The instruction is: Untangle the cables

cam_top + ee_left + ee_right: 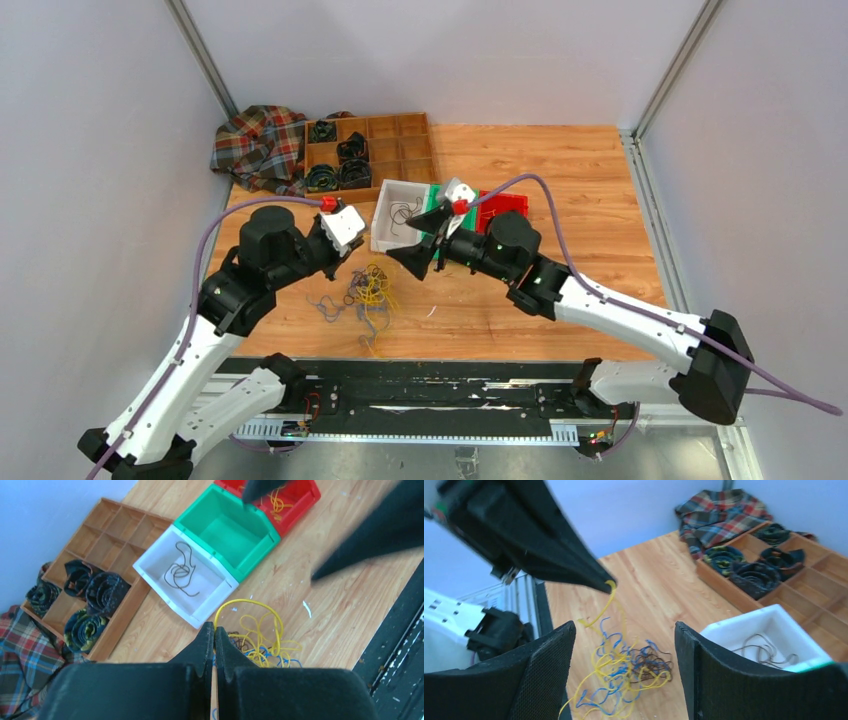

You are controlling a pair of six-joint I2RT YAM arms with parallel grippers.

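Note:
The cables lie as a tangle (pixel 368 290) of thin yellow, blue and dark wires on the wooden table, also in the left wrist view (pixel 260 642) and the right wrist view (pixel 634 670). My left gripper (pixel 215 627) is shut on the end of a yellow cable (pixel 606 600) that rises from the tangle; it hangs just left of the pile (pixel 345 258). My right gripper (pixel 624 630) is open and empty above the tangle, its fingers on either side of it, just right of the pile (pixel 400 238).
A white bin (pixel 150 562) holds a dark cable (pixel 181 575). Beside it are a green bin (pixel 225 530) and a red bin (pixel 305 495) with a yellow cable. A wooden divided tray (pixel 390 150) with coiled bundles and a plaid cloth (pixel 260 145) lie at the back left.

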